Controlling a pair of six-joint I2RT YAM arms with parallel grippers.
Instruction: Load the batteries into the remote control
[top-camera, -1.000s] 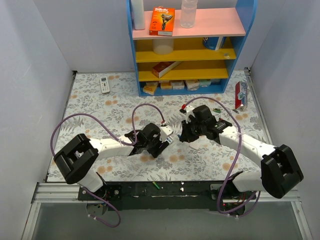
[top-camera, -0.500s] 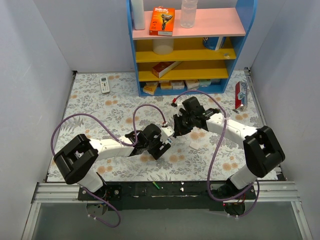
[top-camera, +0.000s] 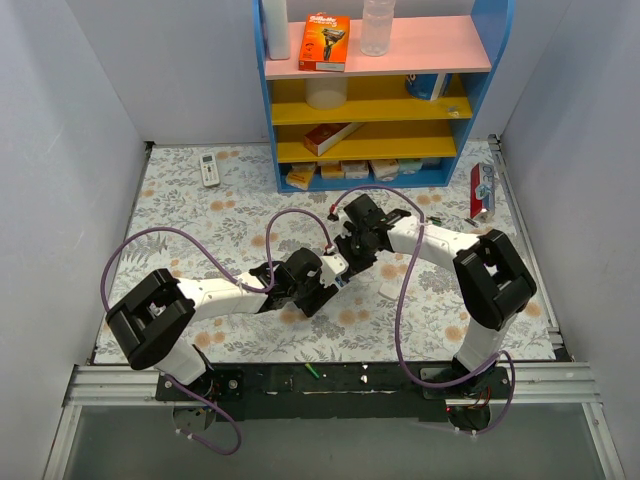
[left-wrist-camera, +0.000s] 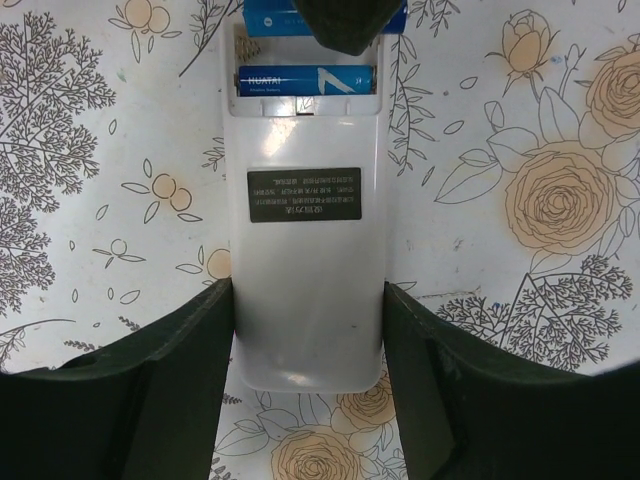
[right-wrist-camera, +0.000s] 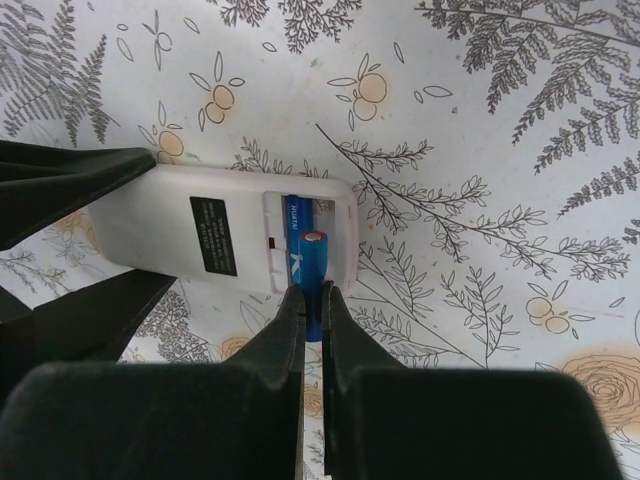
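Left wrist view: left gripper (left-wrist-camera: 308, 300) is clamping the one remote control (left-wrist-camera: 308, 250); right gripper (right-wrist-camera: 313, 296) is pinching one of two blue batteries (right-wrist-camera: 314, 265).

Floral-clothed table (top-camera: 180, 215), grey walls (top-camera: 70, 150), blue shelf unit (top-camera: 375, 95) behind.

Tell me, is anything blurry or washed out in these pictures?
Left wrist: the remote control is sharp though bright white, the jaws soft dark shapes. Right wrist: jaws blurred up close, the blue battery crisp. Top external: even light, faint shadows.
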